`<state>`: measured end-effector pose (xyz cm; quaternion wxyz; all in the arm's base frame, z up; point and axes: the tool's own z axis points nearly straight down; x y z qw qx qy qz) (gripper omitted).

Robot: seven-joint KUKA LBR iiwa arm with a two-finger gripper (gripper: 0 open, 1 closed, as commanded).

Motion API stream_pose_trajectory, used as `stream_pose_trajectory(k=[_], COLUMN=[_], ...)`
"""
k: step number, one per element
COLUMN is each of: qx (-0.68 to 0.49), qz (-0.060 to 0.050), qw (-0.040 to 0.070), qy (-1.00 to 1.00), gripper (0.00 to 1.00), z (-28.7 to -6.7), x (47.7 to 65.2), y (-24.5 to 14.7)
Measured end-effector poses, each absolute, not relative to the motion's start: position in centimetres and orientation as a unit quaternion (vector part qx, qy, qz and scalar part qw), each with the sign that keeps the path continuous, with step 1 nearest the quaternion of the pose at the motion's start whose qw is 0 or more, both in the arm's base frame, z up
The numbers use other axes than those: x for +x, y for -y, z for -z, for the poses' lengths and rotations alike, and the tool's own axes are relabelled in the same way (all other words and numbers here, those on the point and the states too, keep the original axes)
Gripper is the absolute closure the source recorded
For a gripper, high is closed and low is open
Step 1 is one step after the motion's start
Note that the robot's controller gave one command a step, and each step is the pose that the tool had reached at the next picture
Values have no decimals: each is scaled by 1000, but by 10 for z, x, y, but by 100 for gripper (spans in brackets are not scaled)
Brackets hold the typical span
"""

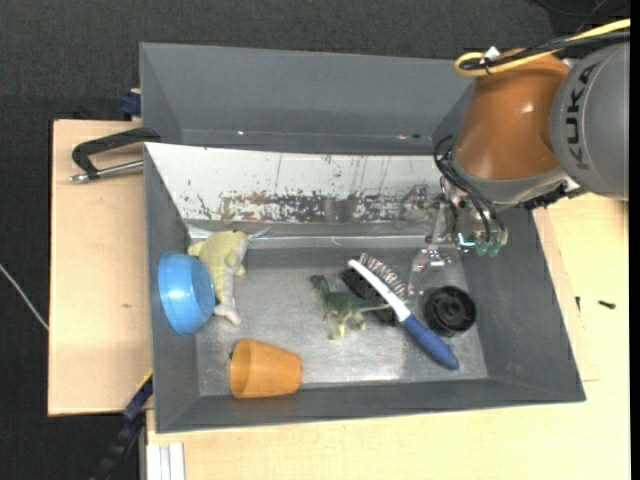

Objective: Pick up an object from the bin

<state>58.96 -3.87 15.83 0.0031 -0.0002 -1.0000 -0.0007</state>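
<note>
This looks like a robotics lab set up for grasping trials. An industrial arm [600, 118] with KUKA lettering on its grey casing, an orange cover [510, 118] and loose cables [540, 50] reaches into a grey sheet-metal bin [300, 98] standing over dark carpet [300, 8]. The bin holds an unrelated mix of small test things: a green toy dinosaur [345, 313], a blue bowl [185, 293], an orange cup [265, 368], a blue-handled brush [405, 313] and a pale animal figure [225, 263].
</note>
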Motion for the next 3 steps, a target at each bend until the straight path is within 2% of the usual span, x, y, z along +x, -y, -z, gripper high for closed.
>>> stream_pose_trajectory(k=[1,2,3], qx=[48,49,152], qz=[0,0,-3], qw=[-4,-5,-6], qy=[999,999,988], gripper=[0,100,100], z=[-70,-74,-209], x=[542,544,564], y=[39,39,119])
